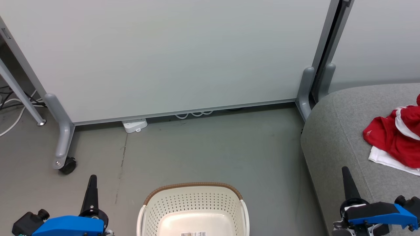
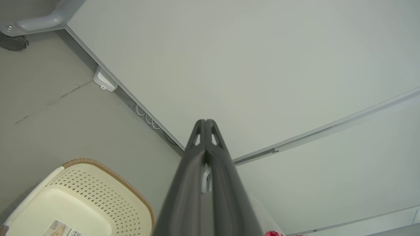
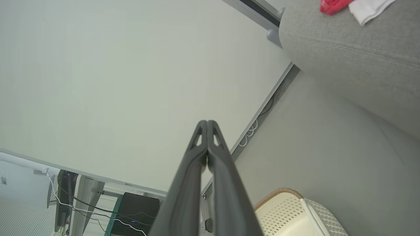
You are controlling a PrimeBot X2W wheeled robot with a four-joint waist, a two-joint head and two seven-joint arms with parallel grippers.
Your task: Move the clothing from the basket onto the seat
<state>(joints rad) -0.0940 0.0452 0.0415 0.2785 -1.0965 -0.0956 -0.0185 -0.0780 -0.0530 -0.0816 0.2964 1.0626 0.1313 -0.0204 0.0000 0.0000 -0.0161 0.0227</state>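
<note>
Both are pressed together and empty: left end effector (image 1: 93, 179), right end effector (image 1: 345, 171). I see the clothing (image 1: 393, 139) on the seat (image 1: 331, 137), beyond the right one, outside the basket (image 1: 193, 200).

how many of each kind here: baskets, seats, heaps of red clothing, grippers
basket: 1
seat: 1
red clothing heap: 1
grippers: 2 (left gripper, right gripper)
total: 5
</note>
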